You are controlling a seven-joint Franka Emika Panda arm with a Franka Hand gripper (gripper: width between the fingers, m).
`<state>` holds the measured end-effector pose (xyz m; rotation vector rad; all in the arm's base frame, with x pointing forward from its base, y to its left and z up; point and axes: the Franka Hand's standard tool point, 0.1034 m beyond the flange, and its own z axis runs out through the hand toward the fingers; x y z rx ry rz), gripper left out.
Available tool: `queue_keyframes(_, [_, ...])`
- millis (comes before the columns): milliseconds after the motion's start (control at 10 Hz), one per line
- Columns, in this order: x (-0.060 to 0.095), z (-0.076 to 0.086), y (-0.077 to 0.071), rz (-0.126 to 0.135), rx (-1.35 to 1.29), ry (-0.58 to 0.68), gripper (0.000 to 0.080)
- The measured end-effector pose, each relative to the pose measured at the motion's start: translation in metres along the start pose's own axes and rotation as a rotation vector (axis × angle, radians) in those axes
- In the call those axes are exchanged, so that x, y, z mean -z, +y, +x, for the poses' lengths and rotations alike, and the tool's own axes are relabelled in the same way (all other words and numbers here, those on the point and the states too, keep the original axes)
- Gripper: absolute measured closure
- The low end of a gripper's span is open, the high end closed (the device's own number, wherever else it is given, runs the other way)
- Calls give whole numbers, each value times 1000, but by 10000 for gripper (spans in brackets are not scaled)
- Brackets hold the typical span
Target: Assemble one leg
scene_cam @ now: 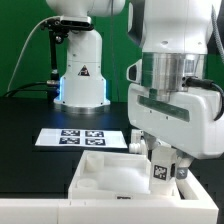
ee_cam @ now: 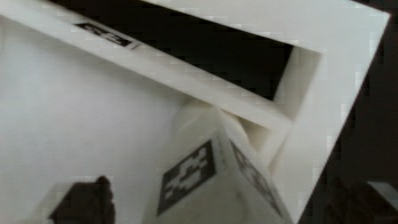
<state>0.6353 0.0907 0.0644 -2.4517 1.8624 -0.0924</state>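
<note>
Wrist view first: we see the tool (ee_cam: pixel 169 205) low over the large white tray-like part (ee_cam: pixel 107 110), with two dark fingertips (ee_cam: pixel 80 200) showing at the picture's edge. The leg (ee_cam: pixel 210 170), white with its black-and-white tag facing the camera, stands between the fingers. We judge the tool opening around the leg.

Exterior view: the tool (scene_cam: pixel 160 165) hangs straight down from the arm, and the leg (scene_cam: pixel 160 170) appears within it, its long axis roughly vertical, tag outward. The leg sits directly below the wrist, just above the tray part's (scene_cam: pixel 105 180) corner nearest the exterior view's right. Whether its lower end touches the tray or rests in a hole there we cannot tell; that end is hidden.

The relation that matters: leg axis upright, tray corner right beneath it. We judge the coming move to be a straight descent or a twist in place, calling for the axis to stay plumb.

Containers: the tray part's recess holds nothing we can see apart from the leg at its corner. The marker board (scene_cam: pixel 80 138) lies flat on the black counter (scene_cam: pixel 30 160) behind the tray, well apart from the tool.
</note>
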Motion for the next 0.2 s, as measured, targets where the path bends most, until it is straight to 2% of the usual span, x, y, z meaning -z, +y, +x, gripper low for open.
queue_keyframes(200, [0,0,0,0,0,0,156])
